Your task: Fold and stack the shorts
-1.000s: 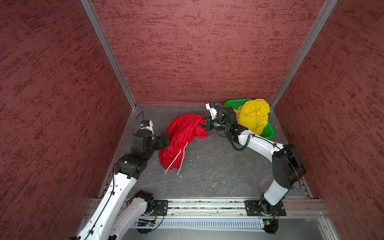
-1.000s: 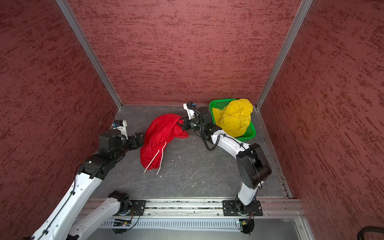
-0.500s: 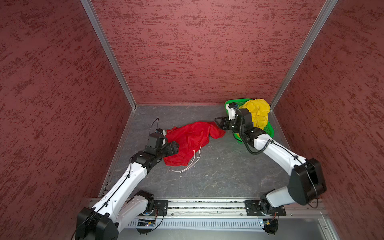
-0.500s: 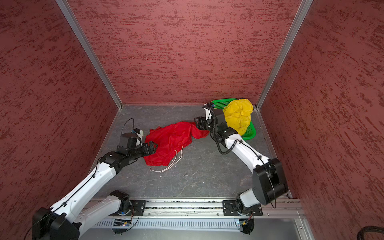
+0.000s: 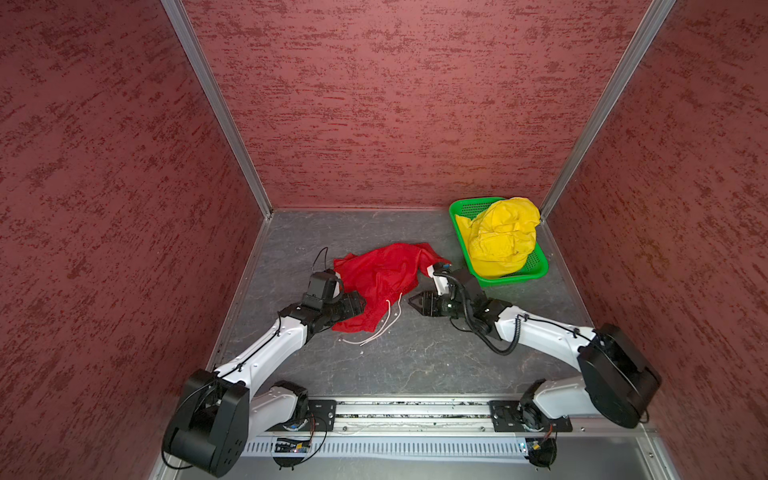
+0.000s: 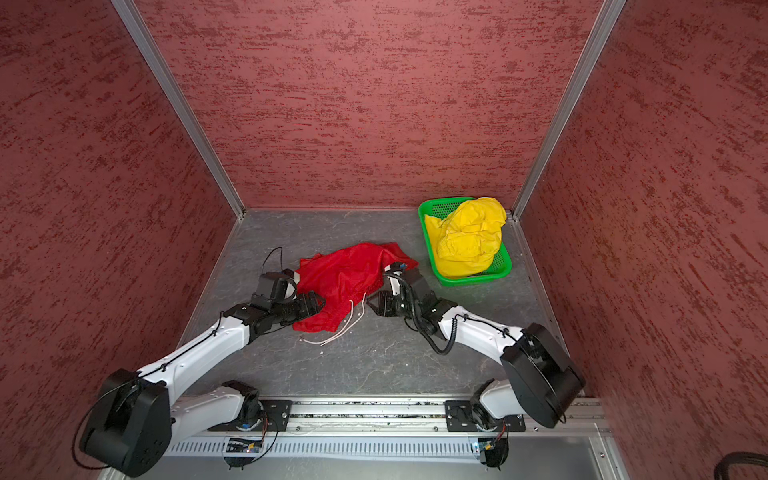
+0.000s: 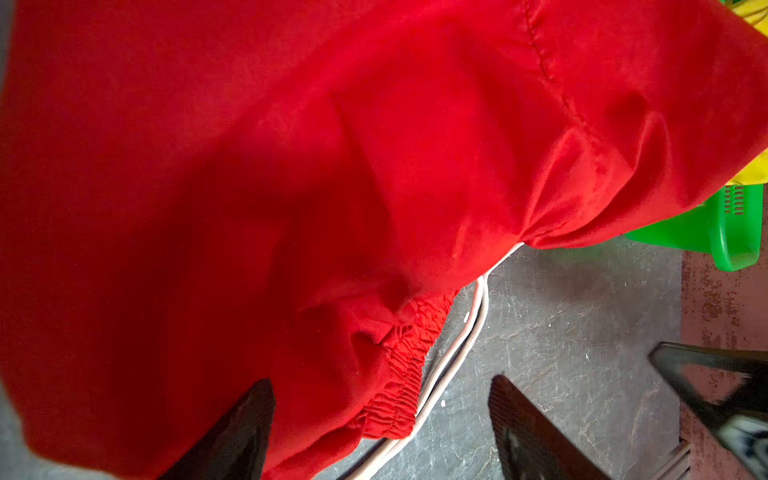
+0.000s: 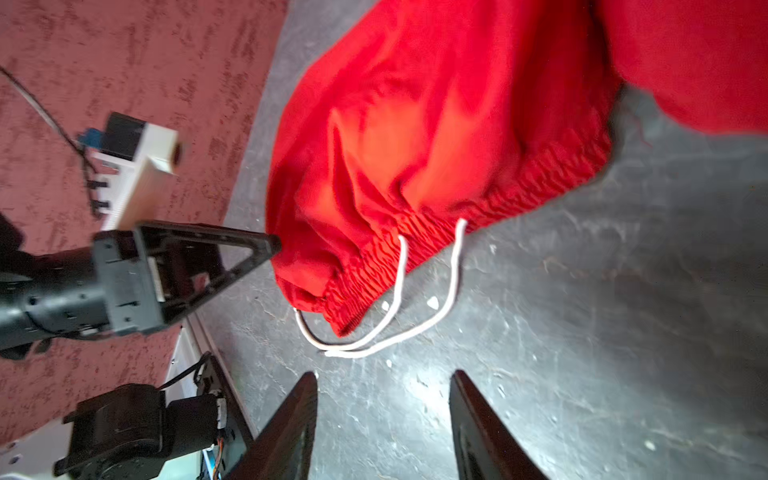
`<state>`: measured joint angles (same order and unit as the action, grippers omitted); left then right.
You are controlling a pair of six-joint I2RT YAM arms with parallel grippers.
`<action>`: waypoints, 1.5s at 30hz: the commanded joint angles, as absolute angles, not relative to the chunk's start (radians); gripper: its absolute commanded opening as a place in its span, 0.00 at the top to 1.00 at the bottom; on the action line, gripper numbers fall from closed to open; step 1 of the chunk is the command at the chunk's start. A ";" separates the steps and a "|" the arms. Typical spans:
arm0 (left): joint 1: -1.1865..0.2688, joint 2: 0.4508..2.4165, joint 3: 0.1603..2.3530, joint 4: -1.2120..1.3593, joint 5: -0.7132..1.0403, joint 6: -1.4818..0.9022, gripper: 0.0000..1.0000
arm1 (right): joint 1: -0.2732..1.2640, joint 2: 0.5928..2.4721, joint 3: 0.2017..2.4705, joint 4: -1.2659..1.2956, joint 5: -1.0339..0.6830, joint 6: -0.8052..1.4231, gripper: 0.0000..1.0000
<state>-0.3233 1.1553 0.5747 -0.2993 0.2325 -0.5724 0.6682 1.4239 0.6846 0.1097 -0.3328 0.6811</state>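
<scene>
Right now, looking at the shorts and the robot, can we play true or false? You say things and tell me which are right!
1. The yellow shorts sit in the green basket. True.
2. The red shorts are neatly folded. False: they lie crumpled on the gray table.
3. The right jaws hold the red shorts. False: they stand open and empty over bare table.
4. A white drawstring trails out of the red shorts. True.
</scene>
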 commanded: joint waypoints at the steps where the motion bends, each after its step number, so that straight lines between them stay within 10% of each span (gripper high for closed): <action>1: -0.331 1.178 0.561 -0.233 0.245 -0.587 0.18 | 0.665 1.446 0.692 0.229 -0.275 0.760 0.46; 29: -0.500 1.336 0.479 -0.169 0.216 -0.682 0.22 | 0.535 2.000 1.152 0.293 -0.280 0.640 0.59; 38: -0.652 1.230 0.586 -0.332 0.090 -0.645 0.22 | 0.534 1.748 1.007 0.258 -0.219 0.582 0.52; 45: -0.656 1.216 0.863 -0.560 0.101 -0.148 0.18 | 0.484 1.475 0.797 0.299 -0.237 0.611 0.50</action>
<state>-0.6502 1.2148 0.7776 -0.4374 0.1055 -0.4171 0.5091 1.5341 0.8658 0.2733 -0.2428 0.5953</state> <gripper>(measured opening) 0.819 0.500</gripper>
